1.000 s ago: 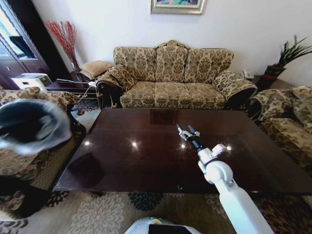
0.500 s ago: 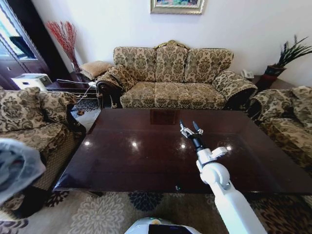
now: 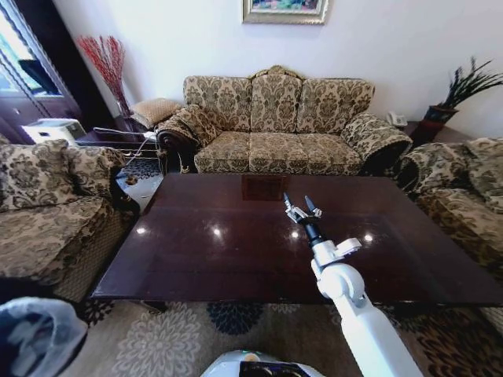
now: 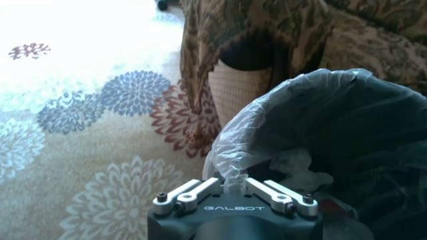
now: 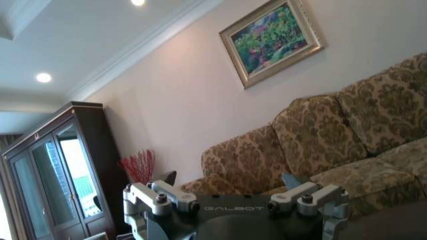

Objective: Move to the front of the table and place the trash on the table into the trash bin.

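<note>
1. Round dark trash bin (image 3: 35,345) lined with a translucent white plastic bag hung from the left pincer at the far left, low above the floral carpet (image 3: 165,345), beside the patterned armchair (image 3: 47,212).
2. Left pincer (image 4: 233,186) was at the bin's rim in the left wrist view, its fingers narrow, pinching the bag's folded edge (image 4: 233,172); dark bin interior just beyond.
3. Large rectangular dark glossy reddish-brown wooden surface (image 3: 236,243) lay centre, in front of the robot, ceiling lights reflected in its top.
4. Patterned three-seat sofa (image 3: 275,126) stood behind the surface, framed painting (image 3: 285,9) on the wall above.
5. White right arm (image 3: 354,314) reached over the surface right of centre, right pincer (image 3: 299,207) raised above the wood, fingers wide apart, holding nothing.
6. Right wrist view showed the spread pincer fingers (image 5: 153,197) against the sofa back, painting and a dark cabinet (image 5: 60,175).
7. Second patterned armchair (image 3: 464,196) at the far right, potted plant (image 3: 464,90) behind it.
</note>
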{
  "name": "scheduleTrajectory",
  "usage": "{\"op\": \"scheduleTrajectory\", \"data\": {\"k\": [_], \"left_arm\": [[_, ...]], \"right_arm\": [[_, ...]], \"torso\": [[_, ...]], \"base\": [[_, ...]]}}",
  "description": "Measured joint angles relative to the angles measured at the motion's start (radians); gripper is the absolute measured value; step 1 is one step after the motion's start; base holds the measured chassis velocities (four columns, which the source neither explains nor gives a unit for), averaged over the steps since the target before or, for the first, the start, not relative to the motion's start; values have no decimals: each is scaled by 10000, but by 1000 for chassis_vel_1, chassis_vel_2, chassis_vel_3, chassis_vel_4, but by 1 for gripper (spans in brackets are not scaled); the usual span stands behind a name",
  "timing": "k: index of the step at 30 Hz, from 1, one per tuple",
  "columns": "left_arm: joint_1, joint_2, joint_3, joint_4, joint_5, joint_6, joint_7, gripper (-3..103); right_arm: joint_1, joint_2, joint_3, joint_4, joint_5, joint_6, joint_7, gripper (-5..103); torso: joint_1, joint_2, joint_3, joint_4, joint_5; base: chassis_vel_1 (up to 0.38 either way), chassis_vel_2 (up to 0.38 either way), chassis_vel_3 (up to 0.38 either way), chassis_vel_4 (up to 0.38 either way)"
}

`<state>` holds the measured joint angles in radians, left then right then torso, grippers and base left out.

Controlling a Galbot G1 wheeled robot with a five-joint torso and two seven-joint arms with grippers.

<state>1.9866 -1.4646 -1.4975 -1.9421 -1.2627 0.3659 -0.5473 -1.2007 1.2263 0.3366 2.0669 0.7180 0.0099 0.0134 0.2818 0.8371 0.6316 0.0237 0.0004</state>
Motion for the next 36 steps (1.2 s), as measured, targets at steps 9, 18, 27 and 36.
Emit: {"op": "scheduleTrajectory", "data": {"k": [9, 18, 27, 36], "left_arm": [[-1321, -217, 1377, 2726, 1319, -540, 495, 0], [-1913, -213, 1926, 3874, 1261, -386, 813, 0], [-2689, -182, 2546, 5422, 1383, -319, 1131, 0], [-3592, -219, 3131, 6894, 1793, -553, 1414, 0]], "right_arm": [[-993, -41, 235, 1141, -880, -328, 57, 100], [-1270, -48, 473, 1375, -1008, -369, 138, 100], [-1818, -92, 1046, 1713, -1047, -544, 260, 100], [-2437, -308, 1766, 1833, -1053, -502, 276, 100]], "torso": [[6, -1, 3, -3, -14], [5, -2, 2, -2, -8], [4, -1, 2, -3, -3], [5, -1, 2, -8, -7]], "base": [[0, 0, 0, 0], [0, 0, 0, 0], [0, 0, 0, 0], [0, 0, 0, 0]]}}
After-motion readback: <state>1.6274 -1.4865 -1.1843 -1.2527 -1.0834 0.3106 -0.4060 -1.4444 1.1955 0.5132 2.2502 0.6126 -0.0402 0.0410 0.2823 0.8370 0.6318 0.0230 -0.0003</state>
